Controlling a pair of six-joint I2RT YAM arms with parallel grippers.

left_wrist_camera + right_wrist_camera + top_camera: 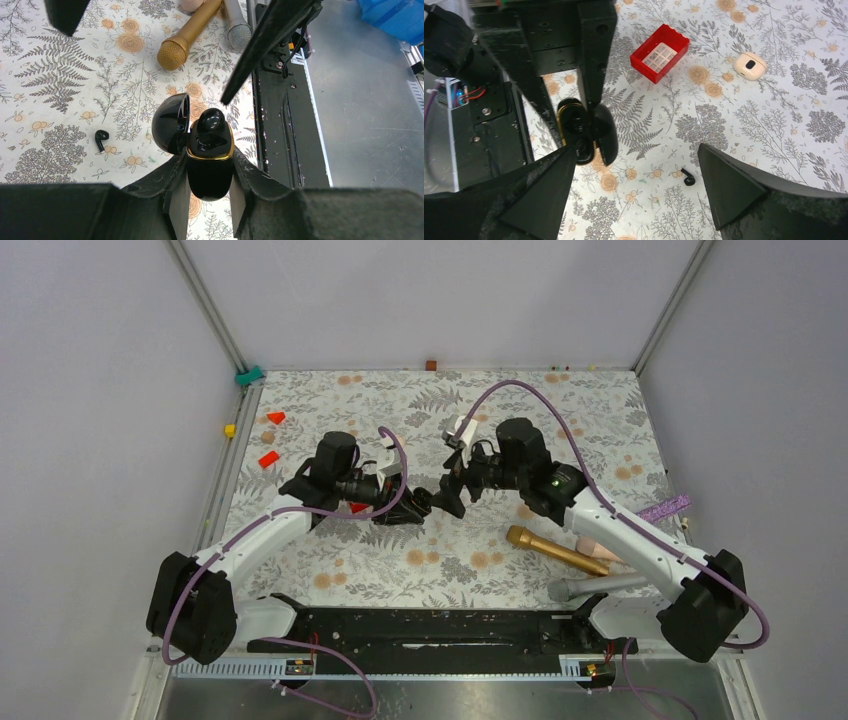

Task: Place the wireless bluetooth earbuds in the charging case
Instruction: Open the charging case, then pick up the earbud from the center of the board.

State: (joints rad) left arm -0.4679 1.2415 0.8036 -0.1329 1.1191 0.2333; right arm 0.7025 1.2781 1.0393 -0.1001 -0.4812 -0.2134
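My left gripper [210,167] is shut on the charging case [210,172], a glossy black shell with a gold rim, held above the table. Its lid [170,122] hangs open to the left. A rounded black earbud [211,120] sits in the case's top. Another black earbud [101,140] lies loose on the floral cloth, also seen in the right wrist view [688,177]. My right gripper [636,150] stands open over the cloth, with the case [574,125] by its left finger and the loose earbud nearer its right finger. Both grippers [418,506] [452,492] meet mid-table.
A red box [660,52] lies under the left gripper, and a pale rounded case [749,66] lies beyond the grippers. A gold microphone [555,550] and a silver one [600,587] rest near the right arm. Small red pieces [268,459] sit far left. The black base rail [280,125] runs along the near edge.
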